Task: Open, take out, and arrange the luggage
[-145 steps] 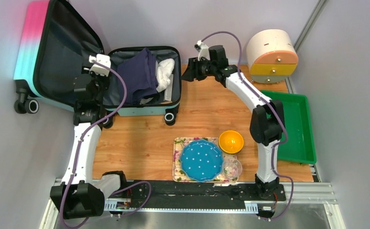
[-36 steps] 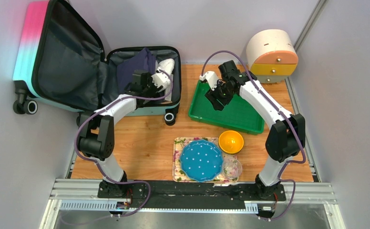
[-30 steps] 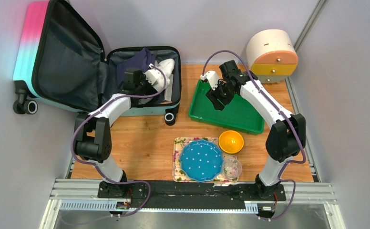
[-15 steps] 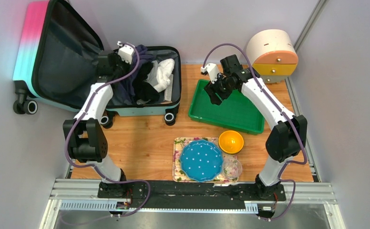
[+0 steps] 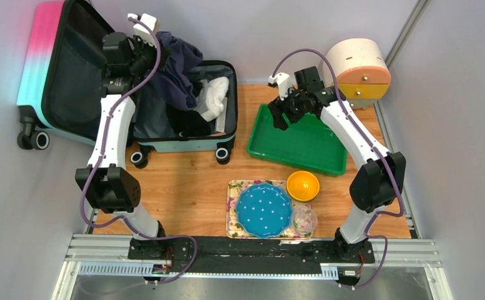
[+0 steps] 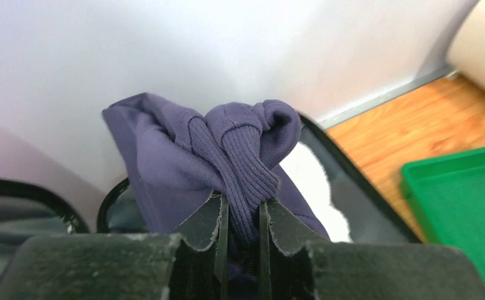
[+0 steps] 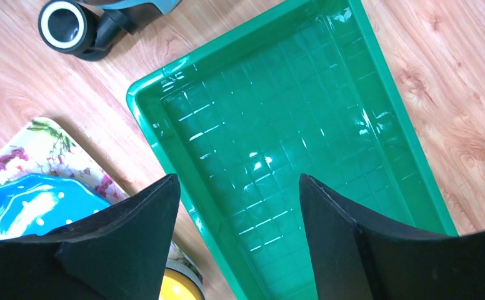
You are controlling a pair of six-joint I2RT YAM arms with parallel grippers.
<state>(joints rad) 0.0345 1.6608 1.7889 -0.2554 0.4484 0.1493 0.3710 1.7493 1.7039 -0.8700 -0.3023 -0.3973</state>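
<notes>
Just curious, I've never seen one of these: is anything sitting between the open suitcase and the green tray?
Nothing. In the top view, only a bare strip of wooden table separates the suitcase from the green tray.

Green tray [image 5: 302, 140] near orange bowl [image 5: 303, 185] (blue plate [image 5: 264, 209] alongside).

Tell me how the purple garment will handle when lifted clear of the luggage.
Probably floppy: the purple garment bunches and droops from the left gripper. Likely light, as a thin pinch of ribbed fabric holds it up. Its hanging end may drag on the luggage rim.
</notes>
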